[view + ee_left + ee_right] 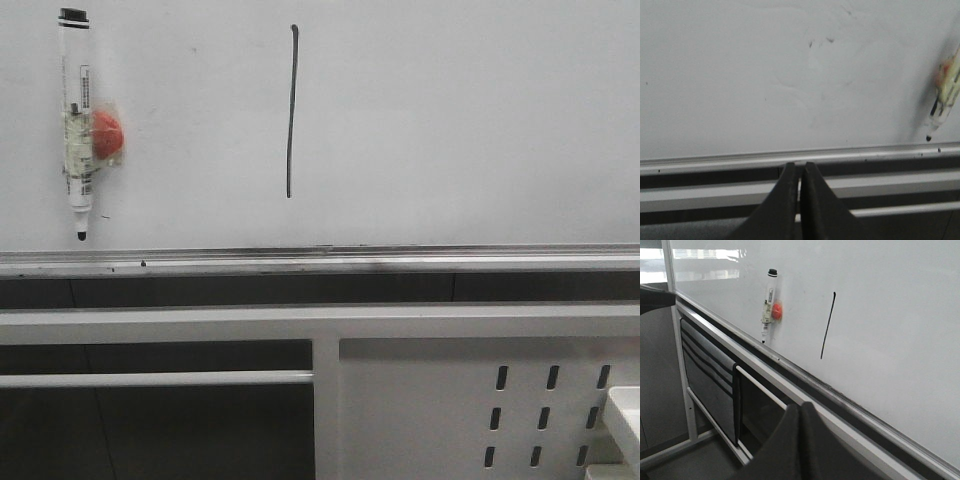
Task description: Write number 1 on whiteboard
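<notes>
Nearest: two claws, left claw [799, 200] and right claw [799, 440], each clenched, empty, below the rail [320, 262]. Beyond: one whiteboard [450, 120], one marker [77, 120] clipped at its left, one number 1 [291, 110] mid-board. Stroke looks finished; arms best held clear, judging so.

The number 1 [291, 110] stands hand-drawn on the whiteboard [450, 120]; the marker's [76, 120] label is unreadable

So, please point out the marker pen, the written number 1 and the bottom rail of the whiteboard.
marker pen [77, 120], front view, middle of its barrel.
number 1 [292, 110], front view, middle of the stroke.
bottom rail [400, 262], front view, silver strip under the whiteboard.
</notes>
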Robot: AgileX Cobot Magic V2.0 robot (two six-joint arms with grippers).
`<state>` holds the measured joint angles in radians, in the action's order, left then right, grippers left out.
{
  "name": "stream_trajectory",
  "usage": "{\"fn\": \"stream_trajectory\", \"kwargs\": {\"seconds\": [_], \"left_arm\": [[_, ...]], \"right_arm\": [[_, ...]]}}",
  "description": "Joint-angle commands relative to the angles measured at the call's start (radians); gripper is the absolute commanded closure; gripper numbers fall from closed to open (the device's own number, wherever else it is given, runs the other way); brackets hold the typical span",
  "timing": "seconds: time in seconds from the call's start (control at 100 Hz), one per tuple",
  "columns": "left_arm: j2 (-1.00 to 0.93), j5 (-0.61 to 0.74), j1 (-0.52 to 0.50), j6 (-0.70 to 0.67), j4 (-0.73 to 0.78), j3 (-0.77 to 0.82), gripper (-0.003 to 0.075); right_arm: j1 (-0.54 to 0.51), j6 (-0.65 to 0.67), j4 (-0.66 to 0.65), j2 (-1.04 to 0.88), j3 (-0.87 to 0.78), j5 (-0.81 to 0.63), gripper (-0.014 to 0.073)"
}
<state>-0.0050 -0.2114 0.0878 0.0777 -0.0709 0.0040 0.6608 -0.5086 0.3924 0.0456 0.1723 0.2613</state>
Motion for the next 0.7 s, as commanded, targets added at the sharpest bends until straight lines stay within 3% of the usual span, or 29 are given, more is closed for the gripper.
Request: {"fn": "stream_trajectory", "kwargs": {"seconds": [0.0,0.07,0.69], "left_arm": [[-0.022,-0.003,-0.001,0.034,0.012,0.035,0.074],[-0.022,-0.075,-0.001,0.041,0.012,0.035,0.074],[-0.022,-0.069,-0.001,0.041,0.001,0.035,0.074]], "right_arm": [[-0.006,-0.002,0.008,0.012,0.027,-0.068,0.0652],[-0.006,-0.002,0.008,0.012,0.027,-0.068,0.0652],[-0.006,-0.002,0.008,0.012,0.027,-0.068,0.0652]]}}
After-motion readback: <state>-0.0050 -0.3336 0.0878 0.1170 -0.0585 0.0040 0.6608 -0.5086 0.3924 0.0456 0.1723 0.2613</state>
